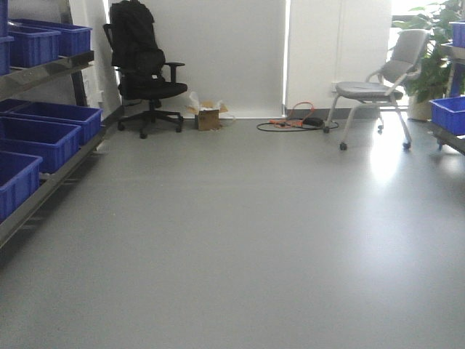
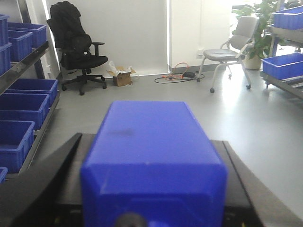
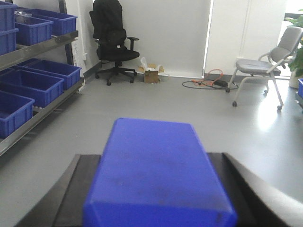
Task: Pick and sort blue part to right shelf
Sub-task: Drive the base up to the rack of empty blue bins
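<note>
A blue part [image 2: 150, 161], a smooth blue block, fills the lower middle of the left wrist view. My left gripper [image 2: 150, 140] is shut on it, with black fingers [image 2: 66, 165] flanking both sides. A second blue part [image 3: 156, 179] sits the same way in my right gripper [image 3: 151, 156], which is shut on it. The right shelf [image 1: 449, 116] shows at the right edge of the front view as a metal rack with blue bins, and appears again as the right shelf [image 2: 283, 68] in the left wrist view. Neither arm shows in the front view.
A left rack [image 1: 43, 138] with several blue bins lines the left wall. At the back stand a black office chair [image 1: 145, 73], a cardboard box [image 1: 208, 116], a coiled cable [image 1: 294, 120] and a grey chair [image 1: 378, 87]. Grey floor [image 1: 232, 240] stretches ahead.
</note>
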Tool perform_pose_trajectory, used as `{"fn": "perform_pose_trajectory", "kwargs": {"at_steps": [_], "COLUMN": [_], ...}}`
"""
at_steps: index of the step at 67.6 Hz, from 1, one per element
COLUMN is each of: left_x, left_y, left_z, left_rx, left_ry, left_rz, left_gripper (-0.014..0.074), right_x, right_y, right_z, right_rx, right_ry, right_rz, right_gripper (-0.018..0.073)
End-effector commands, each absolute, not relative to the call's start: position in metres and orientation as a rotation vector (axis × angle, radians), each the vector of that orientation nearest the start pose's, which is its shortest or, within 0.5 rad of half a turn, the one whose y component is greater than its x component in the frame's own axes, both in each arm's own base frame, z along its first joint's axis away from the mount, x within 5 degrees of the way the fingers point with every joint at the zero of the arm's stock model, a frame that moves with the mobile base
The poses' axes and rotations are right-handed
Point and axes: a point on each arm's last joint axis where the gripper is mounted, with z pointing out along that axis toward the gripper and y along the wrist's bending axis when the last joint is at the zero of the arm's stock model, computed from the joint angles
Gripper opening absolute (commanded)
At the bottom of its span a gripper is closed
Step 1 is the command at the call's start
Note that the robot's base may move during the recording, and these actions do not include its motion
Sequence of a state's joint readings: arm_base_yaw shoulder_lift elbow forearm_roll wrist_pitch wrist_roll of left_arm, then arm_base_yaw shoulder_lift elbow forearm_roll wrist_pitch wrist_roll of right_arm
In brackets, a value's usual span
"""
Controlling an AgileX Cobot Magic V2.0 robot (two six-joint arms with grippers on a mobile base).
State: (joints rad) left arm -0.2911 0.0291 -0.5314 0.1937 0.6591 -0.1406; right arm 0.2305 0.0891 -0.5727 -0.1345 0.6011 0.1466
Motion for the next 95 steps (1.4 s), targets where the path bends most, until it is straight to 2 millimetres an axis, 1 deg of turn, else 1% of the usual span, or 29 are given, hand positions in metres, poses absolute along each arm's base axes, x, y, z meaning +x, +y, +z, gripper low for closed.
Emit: {"fn": "perform_pose_trajectory", "kwargs": {"at_steps": [1,22,38,48,95], "left_x": [0.010,0.021,0.031,0.035,0.036], "left_y": [0.007,0.004,0.001,-0.002,-0.002], "left_z": [0.333,0.311,0.286,0.278,0.276], "left_rx": [0.167,0.181,0.197,0.206,0.208], "left_ry": [1.537,1.608,1.690,1.679,1.674], "left_rz": [-0.127,-0.118,-0.107,-0.112,-0.113], "left_gripper": [0.0230,0.0230,0.0230,0.0230,0.0230], "right_x": [0.013,0.013,0.013,0.013,0.013], "right_y": [-0.004,-0.004,-0.004,-0.004,-0.004], "right_z": [0.354,0.354,0.354,0.354,0.354], "right_rx": [-0.101,-0.101,-0.101,-0.101,-0.101], "right_ry": [1.489,1.489,1.489,1.489,1.489], "right_rz": [0.139,0.139,0.139,0.139,0.139], "right_gripper": [0.0261,0.0261,0.0261,0.0261,0.0261]}}
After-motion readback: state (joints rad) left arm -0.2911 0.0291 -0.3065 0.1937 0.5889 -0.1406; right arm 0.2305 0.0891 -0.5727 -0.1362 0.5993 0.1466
